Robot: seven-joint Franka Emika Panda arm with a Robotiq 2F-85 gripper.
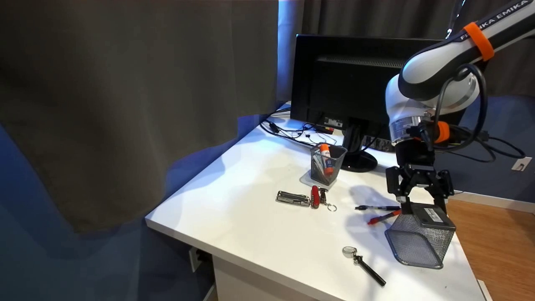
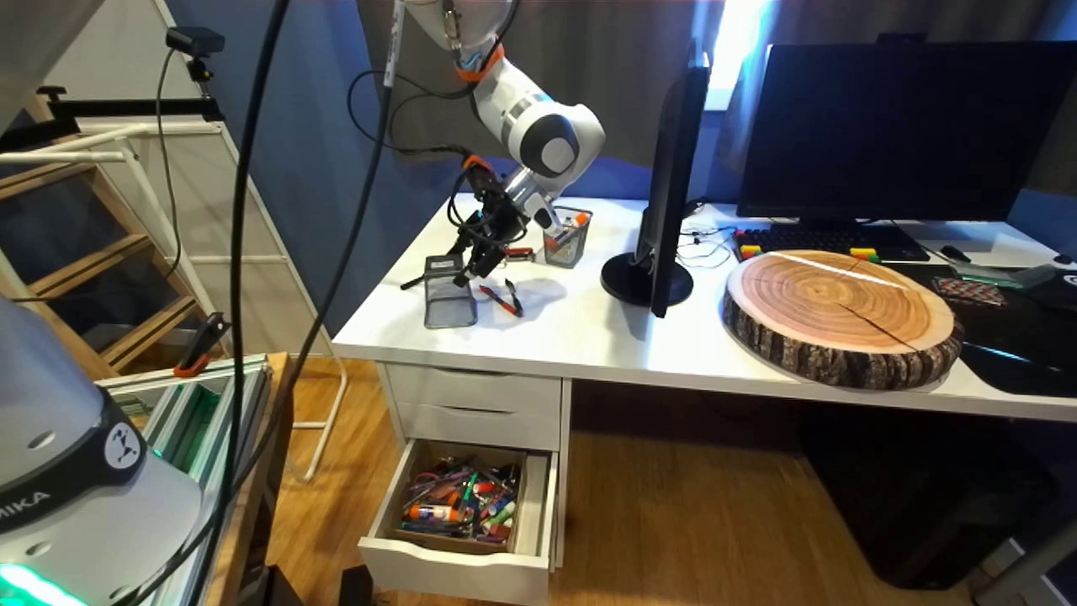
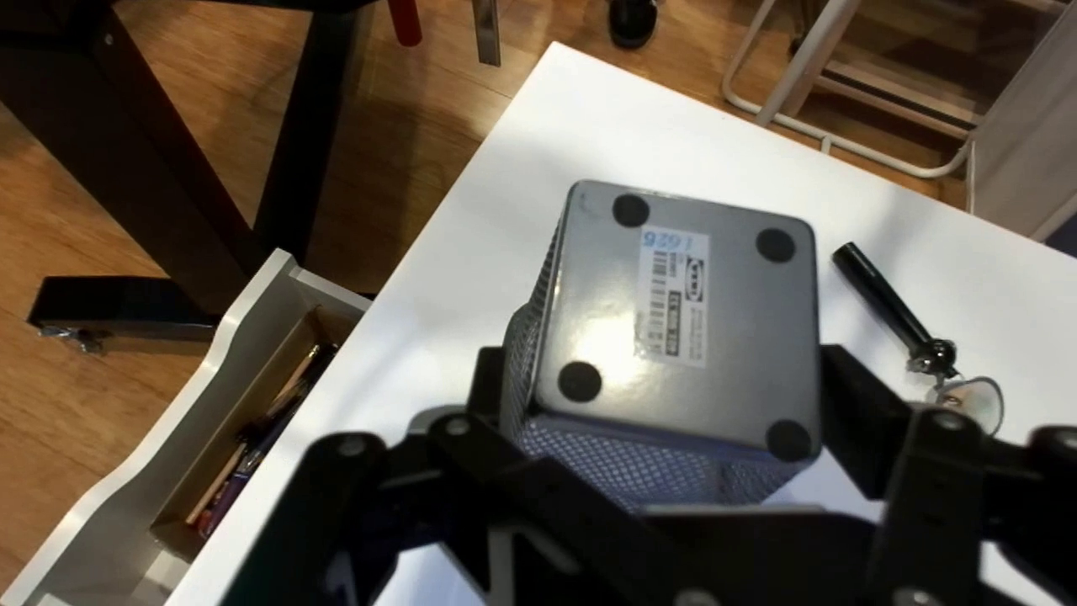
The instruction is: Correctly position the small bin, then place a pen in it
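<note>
The small bin is dark wire mesh with a solid metal base. It is tipped over at the desk's end, its base with label and round feet facing up in the wrist view. It also shows in an exterior view. My gripper has one finger against each side of it, near the base. I cannot tell whether its rim touches the desk. A black pen and a red pen lie beside it; the red one and black one lie close together.
Another mesh cup with an orange glue stick stands upright by the monitor. A multitool, a red pocketknife and a black-handled magnifier lie on the desk. An open drawer sits below.
</note>
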